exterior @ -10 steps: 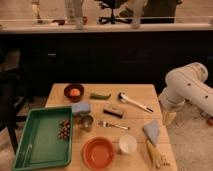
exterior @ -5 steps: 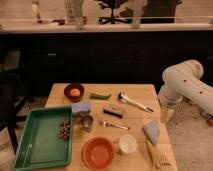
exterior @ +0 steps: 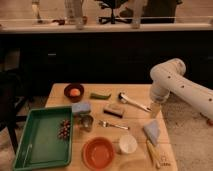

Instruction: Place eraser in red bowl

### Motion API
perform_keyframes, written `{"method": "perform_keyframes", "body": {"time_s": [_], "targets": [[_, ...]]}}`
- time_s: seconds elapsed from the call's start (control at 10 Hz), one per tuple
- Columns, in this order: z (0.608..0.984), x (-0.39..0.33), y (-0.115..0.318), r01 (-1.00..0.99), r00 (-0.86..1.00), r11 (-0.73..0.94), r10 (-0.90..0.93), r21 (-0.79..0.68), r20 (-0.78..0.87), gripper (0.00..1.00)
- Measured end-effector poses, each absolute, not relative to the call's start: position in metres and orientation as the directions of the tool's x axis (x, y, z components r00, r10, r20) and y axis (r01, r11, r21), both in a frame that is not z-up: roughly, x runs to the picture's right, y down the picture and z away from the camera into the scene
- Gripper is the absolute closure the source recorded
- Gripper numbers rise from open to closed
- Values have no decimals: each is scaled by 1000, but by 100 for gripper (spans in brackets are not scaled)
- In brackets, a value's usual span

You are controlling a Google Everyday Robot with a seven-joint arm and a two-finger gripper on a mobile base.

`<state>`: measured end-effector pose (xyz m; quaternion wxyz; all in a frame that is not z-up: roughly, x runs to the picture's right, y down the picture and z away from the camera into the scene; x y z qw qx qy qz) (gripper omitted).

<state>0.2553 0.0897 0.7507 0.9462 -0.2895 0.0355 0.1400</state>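
One eraser (exterior: 114, 110) lying well apart from end effector (exterior: 155, 111) at table (exterior: 136, 118) edge; grip state unclear.

Eraser (exterior: 114, 110) dark brown, tan face; red bowl (exterior: 98, 153) orange-red; tray (exterior: 40, 142) green; gripper (exterior: 155, 109) cream, at table (exterior: 137, 117) right edge.

Gripper (exterior: 155, 111) hangs over right side of table (exterior: 140, 118); eraser (exterior: 114, 110) lies centre, red bowl (exterior: 98, 153) near front

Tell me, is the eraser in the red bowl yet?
Not yet. Nothing looks done: the eraser lies in the middle of the table, and the red bowl near the front is empty. The tool hangs by the table's right edge, apart from the eraser. Left: grab it, drop it in the bowl.
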Motion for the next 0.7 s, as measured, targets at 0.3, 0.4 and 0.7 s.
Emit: {"method": "perform_keyframes", "body": {"time_s": [0.3, 0.4, 0.7], "targets": [[760, 240, 92, -349, 930, 781, 358, -518, -86, 20], [760, 240, 92, -349, 930, 780, 358, -519, -87, 20], [760, 240, 92, -346, 931, 781, 355, -519, -87, 20]]}}
